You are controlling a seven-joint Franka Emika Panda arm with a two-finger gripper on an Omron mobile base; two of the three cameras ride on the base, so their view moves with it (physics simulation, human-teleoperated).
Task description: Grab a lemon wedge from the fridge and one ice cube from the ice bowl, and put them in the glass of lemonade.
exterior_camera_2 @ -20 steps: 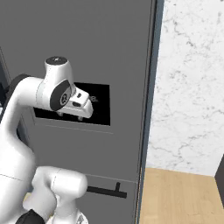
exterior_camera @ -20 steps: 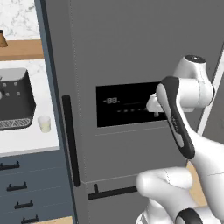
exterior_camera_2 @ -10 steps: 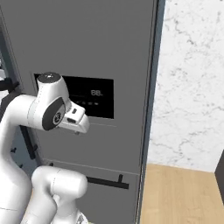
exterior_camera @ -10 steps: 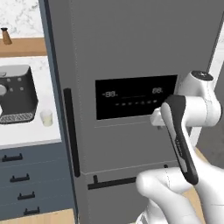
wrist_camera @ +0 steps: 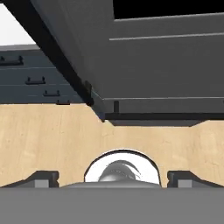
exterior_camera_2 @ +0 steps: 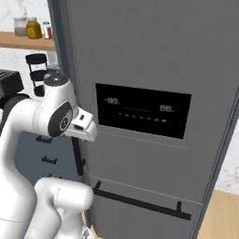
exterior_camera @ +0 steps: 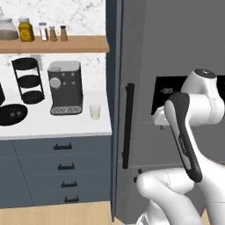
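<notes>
Since the earlier frame, both base views have shifted leftward, bringing the counter [exterior_camera: 52,127] into view. Fridge [exterior_camera: 176,48] closed, directly before the arm. End effector [wrist_camera: 113,178] spread wide, holding nothing. Glass of lemonade [exterior_camera: 95,111] beside the coffee machine [exterior_camera: 66,87]; ice bowl [exterior_camera: 12,114] further left.

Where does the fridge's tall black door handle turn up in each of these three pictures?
Left base view: the handle stands upright at centre, on the fridge door's left edge.
Right base view: the handle runs down the door's left edge, partly behind the white arm.
Hand view: it is the dark bar slanting from the upper left towards the centre.
Shared landmark: the black display panel.
</notes>
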